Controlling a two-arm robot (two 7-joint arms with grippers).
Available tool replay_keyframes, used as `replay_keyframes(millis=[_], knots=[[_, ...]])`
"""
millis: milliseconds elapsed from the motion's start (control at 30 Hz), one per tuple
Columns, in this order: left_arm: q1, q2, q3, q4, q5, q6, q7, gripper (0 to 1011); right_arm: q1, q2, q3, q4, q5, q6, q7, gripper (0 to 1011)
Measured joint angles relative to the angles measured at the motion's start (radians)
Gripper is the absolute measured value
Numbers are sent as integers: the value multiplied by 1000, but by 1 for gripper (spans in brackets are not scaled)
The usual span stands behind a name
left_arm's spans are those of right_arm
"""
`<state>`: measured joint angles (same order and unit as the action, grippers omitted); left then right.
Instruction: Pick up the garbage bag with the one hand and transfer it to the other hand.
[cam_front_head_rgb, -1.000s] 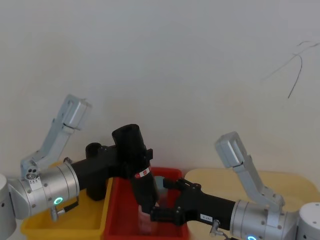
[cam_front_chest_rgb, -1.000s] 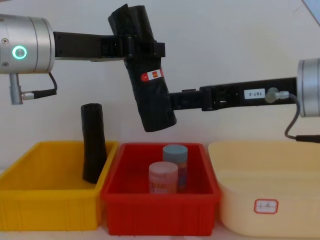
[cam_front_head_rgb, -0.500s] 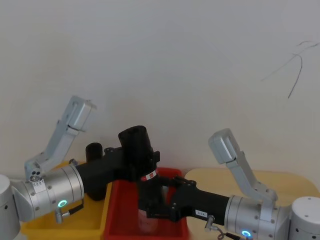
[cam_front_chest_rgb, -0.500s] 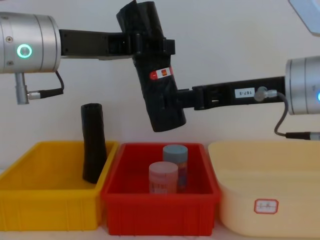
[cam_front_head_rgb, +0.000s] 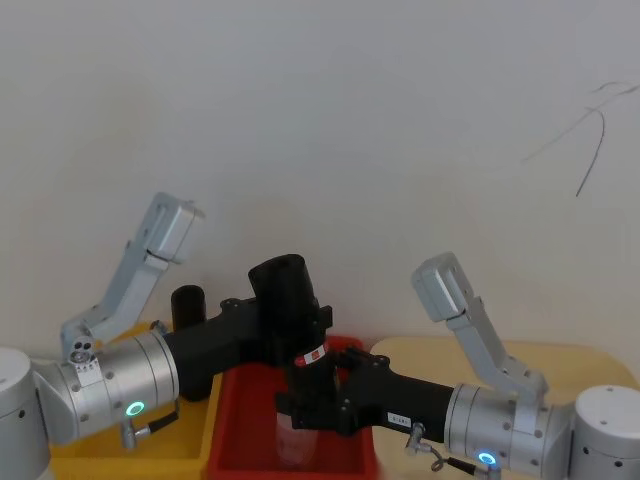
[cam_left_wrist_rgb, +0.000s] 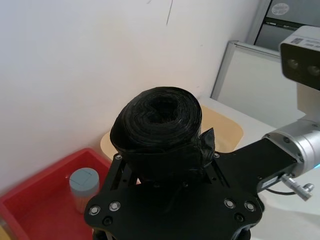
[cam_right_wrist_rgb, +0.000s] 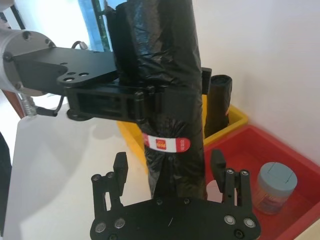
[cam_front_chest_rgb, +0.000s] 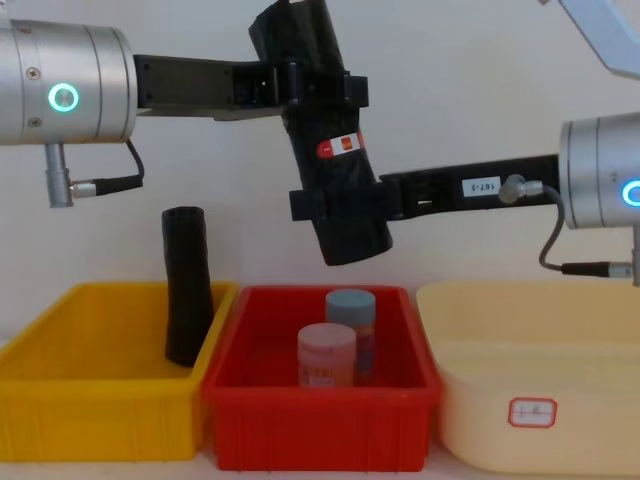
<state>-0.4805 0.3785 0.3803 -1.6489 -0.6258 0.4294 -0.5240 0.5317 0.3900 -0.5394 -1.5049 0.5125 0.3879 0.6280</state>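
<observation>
The garbage bag (cam_front_chest_rgb: 335, 150), a thick black roll with a red-and-white sticker (cam_front_chest_rgb: 342, 147), hangs tilted above the red bin. My left gripper (cam_front_chest_rgb: 325, 88), on the green-ringed wrist, is shut on the roll's upper part; the left wrist view shows the roll's top end (cam_left_wrist_rgb: 157, 117) standing up from the clamp. My right gripper (cam_front_chest_rgb: 340, 205), on the blue-ringed wrist, reaches in from the right at the roll's lower part. In the right wrist view its fingers (cam_right_wrist_rgb: 120, 170) stand on either side of the bag (cam_right_wrist_rgb: 172, 150) with small gaps, so it is open.
A yellow bin (cam_front_chest_rgb: 100, 420) at the left holds a slimmer black roll (cam_front_chest_rgb: 187, 285) leaning upright. The red bin (cam_front_chest_rgb: 320, 425) below the bag holds two lidded jars (cam_front_chest_rgb: 327, 358). A cream tub (cam_front_chest_rgb: 540, 400) sits at the right. A white wall is close behind.
The left arm has carried the bag to the right. The right gripper has moved left, and its fingers now flank the bag's lower part.
</observation>
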Motion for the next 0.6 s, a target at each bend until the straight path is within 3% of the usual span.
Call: replay_keyframes(millis=[400,600], knots=[[-2,0,13,-8,-18,23,6,442,24,-8,-13,42,6,-13,5,1002],[-2,0,17,-10,-22,29,8,442,32,-10,-17,55,9,-17,8,907]])
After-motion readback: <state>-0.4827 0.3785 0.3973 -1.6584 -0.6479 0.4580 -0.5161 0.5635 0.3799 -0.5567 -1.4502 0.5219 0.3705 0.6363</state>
